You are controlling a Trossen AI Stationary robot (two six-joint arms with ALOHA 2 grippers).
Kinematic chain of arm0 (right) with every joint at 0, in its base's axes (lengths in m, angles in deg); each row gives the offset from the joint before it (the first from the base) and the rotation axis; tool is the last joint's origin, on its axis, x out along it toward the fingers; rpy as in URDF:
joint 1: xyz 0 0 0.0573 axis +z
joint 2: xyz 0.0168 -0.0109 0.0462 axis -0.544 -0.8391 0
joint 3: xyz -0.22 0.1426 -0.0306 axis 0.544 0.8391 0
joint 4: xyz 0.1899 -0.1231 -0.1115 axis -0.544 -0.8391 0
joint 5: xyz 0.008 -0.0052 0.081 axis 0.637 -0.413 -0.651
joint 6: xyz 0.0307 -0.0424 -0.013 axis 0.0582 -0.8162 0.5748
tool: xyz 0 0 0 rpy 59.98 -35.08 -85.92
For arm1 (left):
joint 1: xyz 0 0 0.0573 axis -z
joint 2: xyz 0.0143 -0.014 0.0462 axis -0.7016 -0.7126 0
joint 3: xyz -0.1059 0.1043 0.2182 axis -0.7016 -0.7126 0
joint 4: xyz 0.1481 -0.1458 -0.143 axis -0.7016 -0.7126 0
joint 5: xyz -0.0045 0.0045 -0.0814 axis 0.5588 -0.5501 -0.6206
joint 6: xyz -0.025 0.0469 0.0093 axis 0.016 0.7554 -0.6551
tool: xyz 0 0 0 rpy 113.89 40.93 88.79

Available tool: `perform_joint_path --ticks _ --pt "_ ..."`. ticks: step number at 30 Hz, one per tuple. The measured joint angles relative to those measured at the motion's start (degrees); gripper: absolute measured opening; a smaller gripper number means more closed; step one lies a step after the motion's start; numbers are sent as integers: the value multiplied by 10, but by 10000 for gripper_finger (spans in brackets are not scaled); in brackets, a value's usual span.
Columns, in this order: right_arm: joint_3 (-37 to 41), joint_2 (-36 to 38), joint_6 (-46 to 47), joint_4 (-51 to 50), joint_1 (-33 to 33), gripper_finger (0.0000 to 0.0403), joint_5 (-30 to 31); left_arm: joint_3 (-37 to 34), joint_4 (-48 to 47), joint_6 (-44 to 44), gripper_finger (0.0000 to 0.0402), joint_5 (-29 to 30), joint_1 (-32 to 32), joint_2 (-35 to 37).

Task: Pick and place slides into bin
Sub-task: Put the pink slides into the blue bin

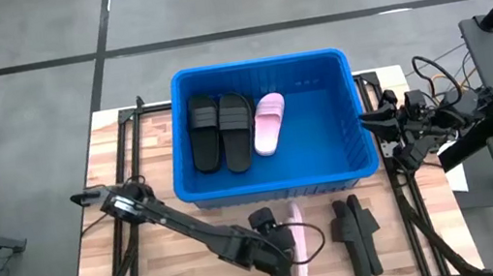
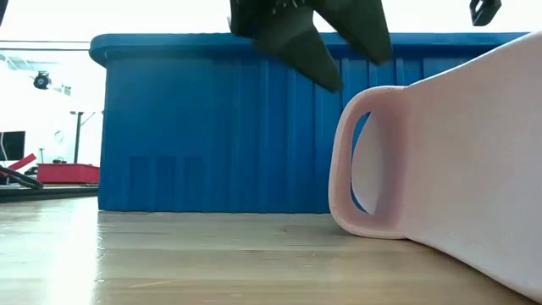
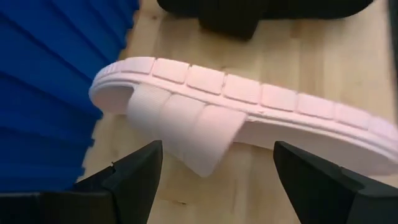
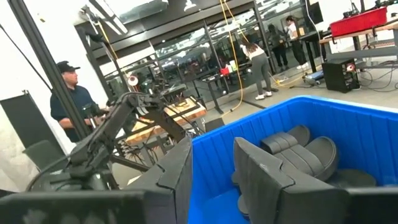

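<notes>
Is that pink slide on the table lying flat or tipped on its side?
Tipped on its edge: the pink slide shows its ribbed sole sideways, strap sticking out.

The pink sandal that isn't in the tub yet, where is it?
From above, the pink sandal lies on its edge on the table, just in front of the blue tub, between the left gripper and a black pair.

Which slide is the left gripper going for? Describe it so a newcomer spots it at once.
Start at the blue bin in the middle of the table. On the bare wood in front of its near wall, a pale pink slide lies on its edge, with the open left gripper still above and beside it. The black slides beside it are dark; this one is pink.
</notes>
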Motion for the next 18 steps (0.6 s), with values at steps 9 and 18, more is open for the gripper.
perform_joint_path --ticks 9,18 --pt "0 0 0 0 0 96 0 -1 -5 0 290 35 1 -32" --pt "0 0 0 -1 0 91 0 -1 0 -1 284 103 -4 -56"
